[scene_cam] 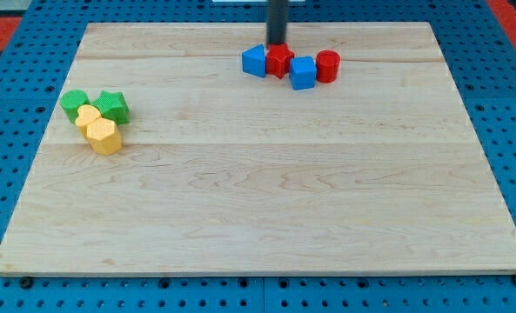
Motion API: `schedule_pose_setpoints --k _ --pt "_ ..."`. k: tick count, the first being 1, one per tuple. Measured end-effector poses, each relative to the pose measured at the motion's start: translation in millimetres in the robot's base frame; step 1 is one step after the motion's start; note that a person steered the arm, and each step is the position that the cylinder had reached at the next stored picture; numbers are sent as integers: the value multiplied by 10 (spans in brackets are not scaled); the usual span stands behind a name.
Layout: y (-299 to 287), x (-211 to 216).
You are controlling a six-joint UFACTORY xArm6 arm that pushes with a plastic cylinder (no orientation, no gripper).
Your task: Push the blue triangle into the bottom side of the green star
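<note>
The blue triangle (254, 61) lies near the view's top centre, touching a red star-like block (279, 61) on its right. The green star (113, 106) sits at the view's left, far from the triangle. My dark rod comes down from the top edge; my tip (277, 44) ends just above the red block, slightly up and right of the blue triangle. Whether it touches the red block cannot be told.
A blue cube (303, 73) and a red cylinder (327, 66) sit right of the red block. A green round block (74, 103), a yellow heart (88, 118) and a yellow hexagon (106, 136) cluster against the green star. The wooden board (266, 200) lies on blue pegboard.
</note>
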State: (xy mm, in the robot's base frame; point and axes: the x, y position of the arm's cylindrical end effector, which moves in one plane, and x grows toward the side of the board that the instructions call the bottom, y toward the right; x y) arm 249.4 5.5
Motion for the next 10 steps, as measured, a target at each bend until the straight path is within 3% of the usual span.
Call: schedule_pose_setpoints --k 1,4,7,9,10 --pt "-274 137" --pt "-132 573" --pt "-306 1345" --pt "3 1687" --pt "-347 1684"
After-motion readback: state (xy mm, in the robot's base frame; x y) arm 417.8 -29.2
